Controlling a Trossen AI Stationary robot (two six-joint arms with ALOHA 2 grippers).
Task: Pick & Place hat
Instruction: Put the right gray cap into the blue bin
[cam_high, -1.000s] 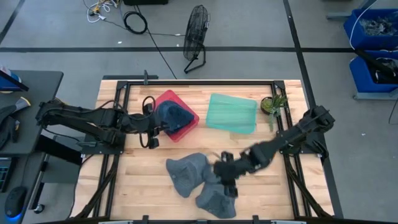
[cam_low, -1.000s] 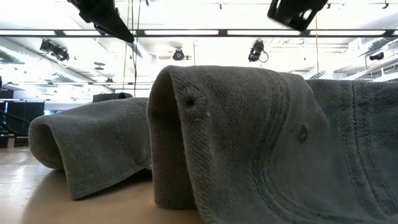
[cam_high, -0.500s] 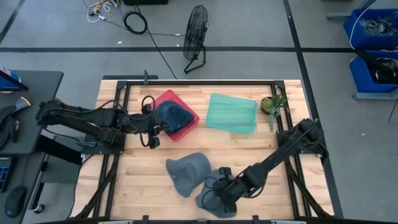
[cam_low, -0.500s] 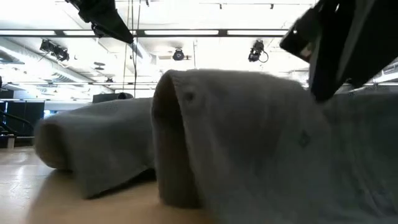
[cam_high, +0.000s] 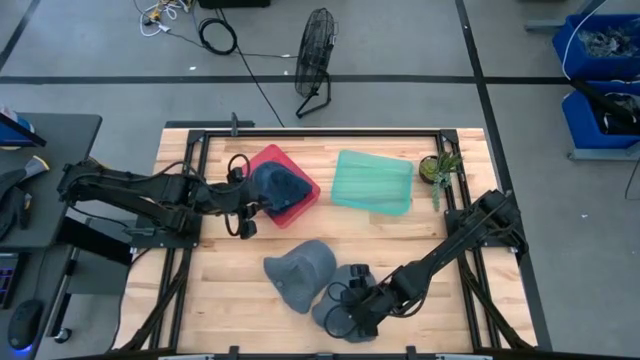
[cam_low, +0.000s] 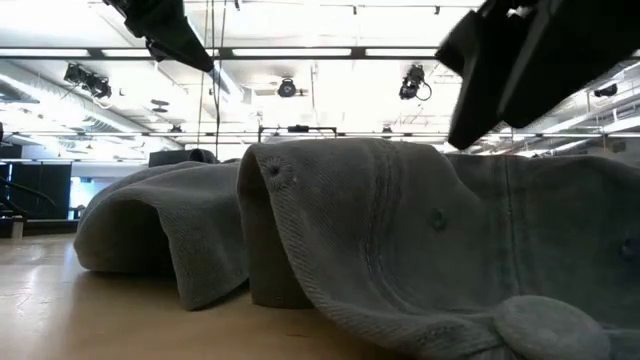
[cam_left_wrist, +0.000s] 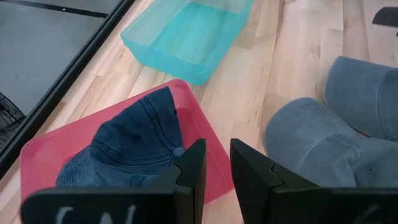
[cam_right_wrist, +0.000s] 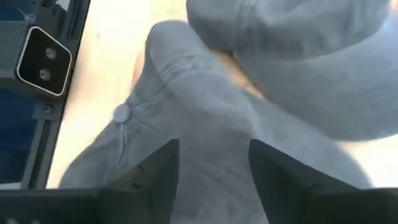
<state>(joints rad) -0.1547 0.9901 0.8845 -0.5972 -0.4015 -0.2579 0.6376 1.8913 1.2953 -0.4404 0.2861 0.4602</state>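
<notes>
Two grey hats lie on the table near its near edge, overlapping; one (cam_high: 298, 268) sits left of the other (cam_high: 330, 325). My right gripper (cam_high: 345, 312) is down on the nearer hat (cam_right_wrist: 205, 124), open over its cloth, and shows as a dark shape (cam_low: 530, 60) in the low view. A dark blue hat (cam_high: 280, 185) rests crown-up in the red tray (cam_high: 310, 195). My left gripper (cam_left_wrist: 216, 174), part open and holding nothing, hovers beside the red tray (cam_left_wrist: 214, 149), near the blue hat (cam_left_wrist: 130, 143). My right gripper is over the nearer grey hat's crown cloth (cam_right_wrist: 214, 149), its two fingers (cam_right_wrist: 155, 180) apart. It comes slanting down from the table's right side. The hat lies on the table, its crown button (cam_right_wrist: 122, 113) beyond the fingers.
A teal tray (cam_high: 372, 180) sits right of the red one, and a small potted plant (cam_high: 438, 168) stands at the far right corner. The black table frame (cam_high: 320, 132) runs along the edges. A fan (cam_high: 315, 60) and cables lie on the floor beyond.
My right gripper has travelled toward the near edge, dropping onto the nearer grey hat, and is still moving. That hat's crown has sunk and shifted in the low view. The other grey hat has slid slightly left.
</notes>
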